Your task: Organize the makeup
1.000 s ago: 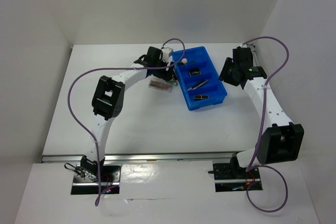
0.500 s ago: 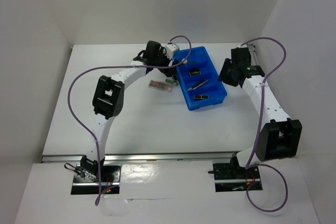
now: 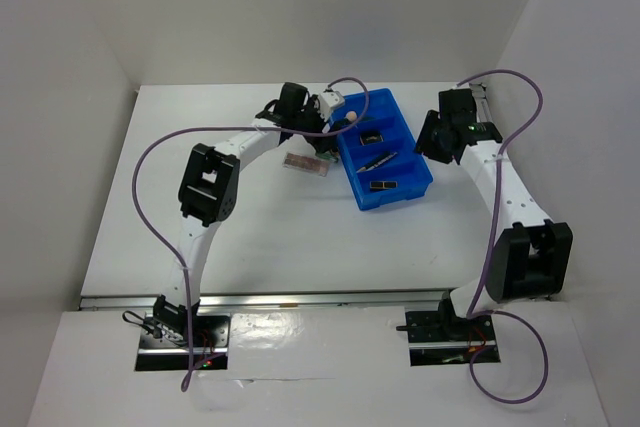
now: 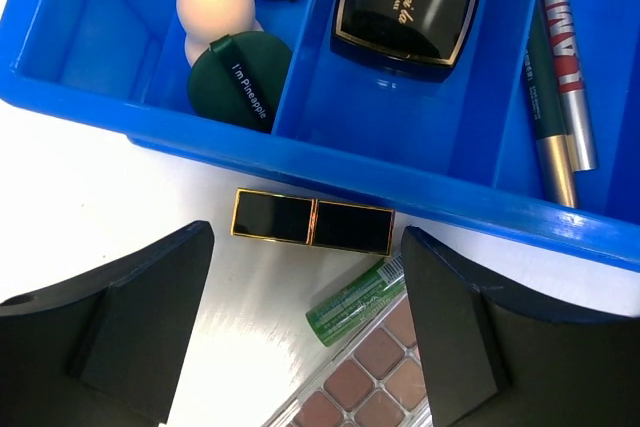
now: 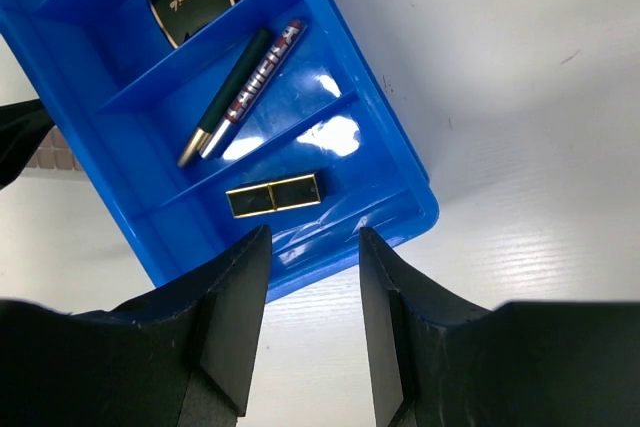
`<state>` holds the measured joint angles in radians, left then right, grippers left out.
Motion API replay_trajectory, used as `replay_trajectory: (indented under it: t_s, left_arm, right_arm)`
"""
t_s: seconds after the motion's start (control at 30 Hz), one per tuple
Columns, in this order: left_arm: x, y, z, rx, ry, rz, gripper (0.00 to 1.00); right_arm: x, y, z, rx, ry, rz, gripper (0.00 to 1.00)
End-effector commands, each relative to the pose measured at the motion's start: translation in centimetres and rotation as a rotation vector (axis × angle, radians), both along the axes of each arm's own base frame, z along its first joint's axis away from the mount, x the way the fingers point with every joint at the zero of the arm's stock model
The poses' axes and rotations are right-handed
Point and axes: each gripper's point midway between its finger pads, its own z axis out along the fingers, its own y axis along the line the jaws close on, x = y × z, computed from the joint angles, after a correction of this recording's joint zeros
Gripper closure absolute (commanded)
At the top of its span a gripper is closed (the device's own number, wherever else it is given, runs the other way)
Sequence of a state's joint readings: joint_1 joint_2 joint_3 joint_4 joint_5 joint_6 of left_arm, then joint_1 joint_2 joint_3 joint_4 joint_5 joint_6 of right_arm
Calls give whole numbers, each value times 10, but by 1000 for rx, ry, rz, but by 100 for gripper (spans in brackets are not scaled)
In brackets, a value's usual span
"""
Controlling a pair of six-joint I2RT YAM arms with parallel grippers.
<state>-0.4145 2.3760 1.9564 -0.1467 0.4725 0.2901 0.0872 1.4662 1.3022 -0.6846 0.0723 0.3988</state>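
Since 1 second ago the left tool has swung right toward the tray. 1 black-and-gold lipstick tube lies on the counter just left of the blue tray, under that tool's wide-apart fingers, with a green tube and palette just beside it. The tray holds a peach sponge, 2 green compacts, a square compact, pencils and a second lipstick. The right tool hangs by the tray's right side, fingers apart, empty.

Sq. compact reads "La mei la"; green compact "I'm Pineapple".
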Motion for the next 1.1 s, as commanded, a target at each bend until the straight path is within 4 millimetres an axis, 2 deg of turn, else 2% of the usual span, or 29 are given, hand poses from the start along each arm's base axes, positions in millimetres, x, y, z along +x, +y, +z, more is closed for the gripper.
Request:
replay_trajectory:
  t_s: [0.0, 0.03, 0.17, 0.2, 0.33, 0.37, 0.6, 1.07]
  left_arm:
    - [3, -6, -5, -18, -44, -58, 9]
    - [2, -6, -11, -14, -36, -58, 9]
    - [2, -8, -8, -29, -34, -59, 8]
    - [-1, -8, -18, -27, -13, -66, 8]
    - [0, -8, -17, -30, -21, -66, 6]
    - [0, -8, -22, -27, -13, -66, 5]
    - [1, -9, -24, -31, -6, -61, 0]
    - [6, -9, -25, -24, -3, -43, 0]
  right_arm:
    - [8, -1, 16, -13, -38, -1, 52]
    - [8, -1, 16, -13, -38, -1, 52]
    - [10, -1, 16, -13, -38, -1, 52]
    - [10, -1, 16, -13, -38, -1, 52]
    - [9, -1, 15, -14, -29, -1, 52]
    - [9, -1, 15, -14, -29, -1, 52]
    - [11, -1, 15, -14, -29, -1, 52]
    - [13, 1, 15, -7, -28, 6, 52]
